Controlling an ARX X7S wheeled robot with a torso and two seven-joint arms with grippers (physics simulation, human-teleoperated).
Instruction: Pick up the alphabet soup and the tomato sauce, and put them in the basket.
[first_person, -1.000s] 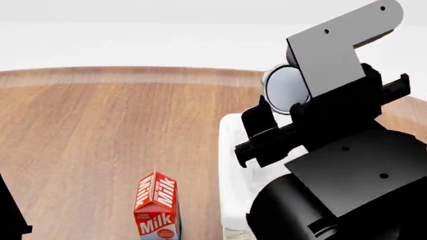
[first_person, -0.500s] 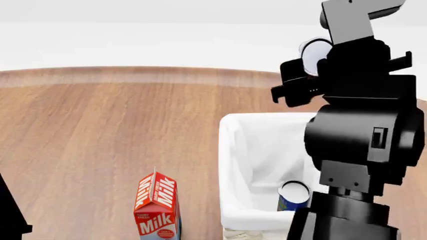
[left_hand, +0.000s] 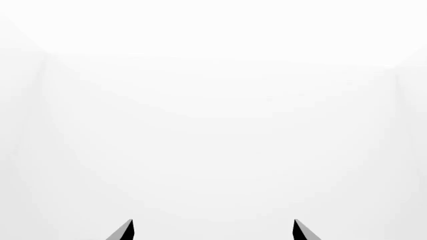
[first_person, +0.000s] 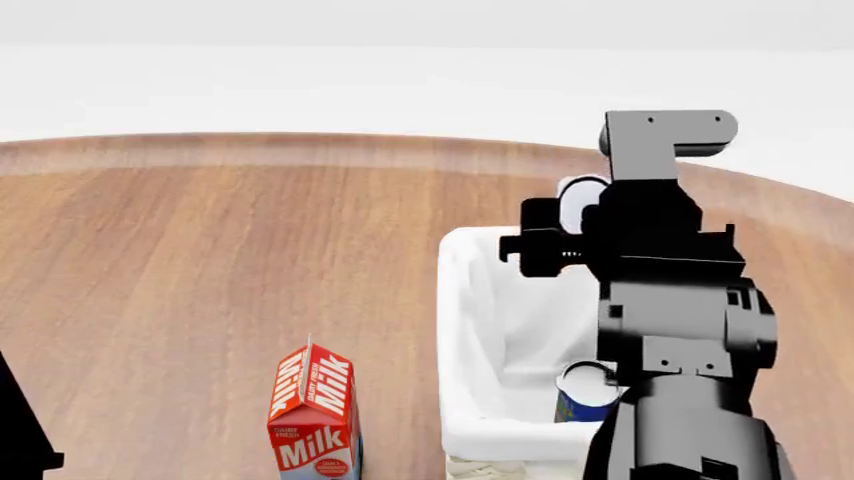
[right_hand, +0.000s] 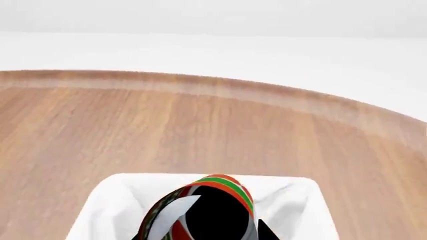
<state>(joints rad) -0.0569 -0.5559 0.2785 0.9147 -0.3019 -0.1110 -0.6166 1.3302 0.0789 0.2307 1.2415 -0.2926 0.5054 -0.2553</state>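
Gripping the tomato sauce (right_hand: 212, 210) on its side, the right gripper (first_person: 567, 235) hangs directly above the basket (first_person: 467, 330), so the can needs only lowering. The alphabet soup (first_person: 583, 392) sits inside already. The left gripper (left_hand: 212, 230) (fingertips spread) sees nothing.

Wooden table (first_person: 200, 260) with a rounded far edge, light-brown grain running lengthwise; beyond it a plain white floor and wall under even, shadowless lighting.
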